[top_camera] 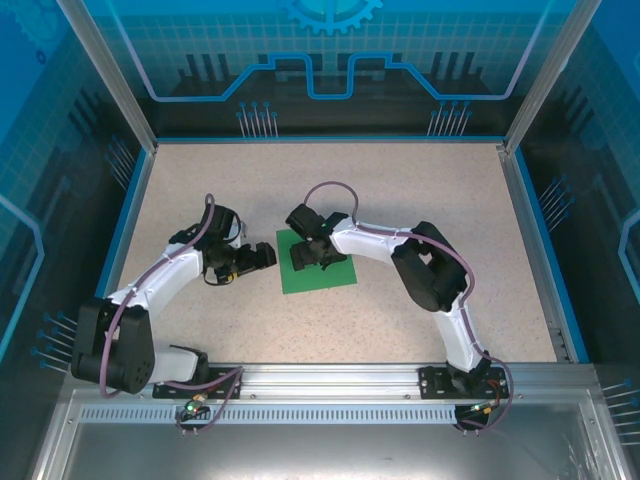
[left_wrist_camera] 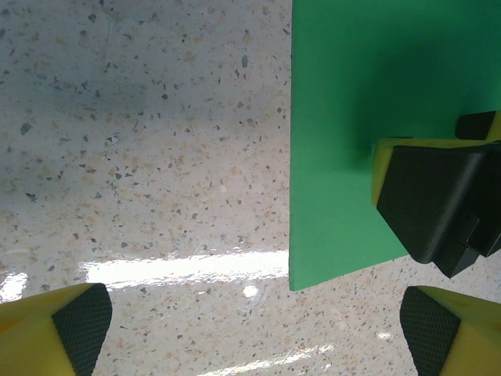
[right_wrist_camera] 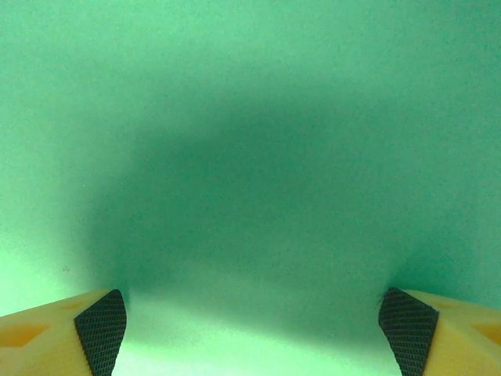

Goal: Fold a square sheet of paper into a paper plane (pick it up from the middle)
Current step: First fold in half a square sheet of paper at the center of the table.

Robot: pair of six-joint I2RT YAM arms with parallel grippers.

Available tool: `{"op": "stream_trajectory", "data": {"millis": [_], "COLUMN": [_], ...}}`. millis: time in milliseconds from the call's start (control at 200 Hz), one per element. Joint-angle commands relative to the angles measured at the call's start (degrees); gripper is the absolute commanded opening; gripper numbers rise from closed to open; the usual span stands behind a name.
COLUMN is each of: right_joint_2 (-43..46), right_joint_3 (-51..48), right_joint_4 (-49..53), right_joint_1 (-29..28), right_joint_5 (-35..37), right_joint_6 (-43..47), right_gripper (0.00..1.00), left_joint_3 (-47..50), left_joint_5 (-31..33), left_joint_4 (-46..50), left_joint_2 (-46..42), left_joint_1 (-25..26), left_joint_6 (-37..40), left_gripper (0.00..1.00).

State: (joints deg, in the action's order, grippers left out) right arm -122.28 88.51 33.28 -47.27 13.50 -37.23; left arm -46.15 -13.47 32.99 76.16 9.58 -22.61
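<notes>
Plain, flat, bright-green square sheet of paper (top_camera: 320,281), mid-table. Right gripper (right_wrist_camera: 250,329) spread wide over it; left gripper (left_wrist_camera: 254,327) wide, beside its left edge.

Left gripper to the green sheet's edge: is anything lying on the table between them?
Nothing. In the left wrist view, the stretch of speckled table between the open left gripper and the square sheet of paper is bare.

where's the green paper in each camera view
Top external: square sheet of paper at the centre of the table, beneath the right gripper.
Left wrist: upper right, one corner at lower centre.
Right wrist: close beneath its open fingers.
Shared landmark: the right gripper above the sheet.
</notes>
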Motion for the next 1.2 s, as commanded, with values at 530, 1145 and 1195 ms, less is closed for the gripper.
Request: {"op": "stream_trajectory", "data": {"millis": [530,1145,1195], "right_joint_2": [-7.8,-5.8,-5.3], "right_joint_3": [4.2,7.2,7.3], "right_joint_4": [7.1,7.6,7.5], "right_joint_1": [-1.3,-2.2,-2.2], "right_joint_5": [3.7,5.7,5.7], "right_joint_6": [-4.7,-2.9,-2.8], "right_gripper": [0.84,0.59,0.55], "left_joint_3": [0.3,0.5,0.6], "left_joint_5": [-3.4,-4.0,-3.9], "left_joint_4": [-1.3,-2.1,-2.1], "left_joint_2": [2.0,2.5,2.4], "left_joint_1": [-0.6,-0.6,-0.6], "left_joint_6": [-1.3,-1.5,-1.4], "left_gripper": [0.99,0.99,0.99]}}
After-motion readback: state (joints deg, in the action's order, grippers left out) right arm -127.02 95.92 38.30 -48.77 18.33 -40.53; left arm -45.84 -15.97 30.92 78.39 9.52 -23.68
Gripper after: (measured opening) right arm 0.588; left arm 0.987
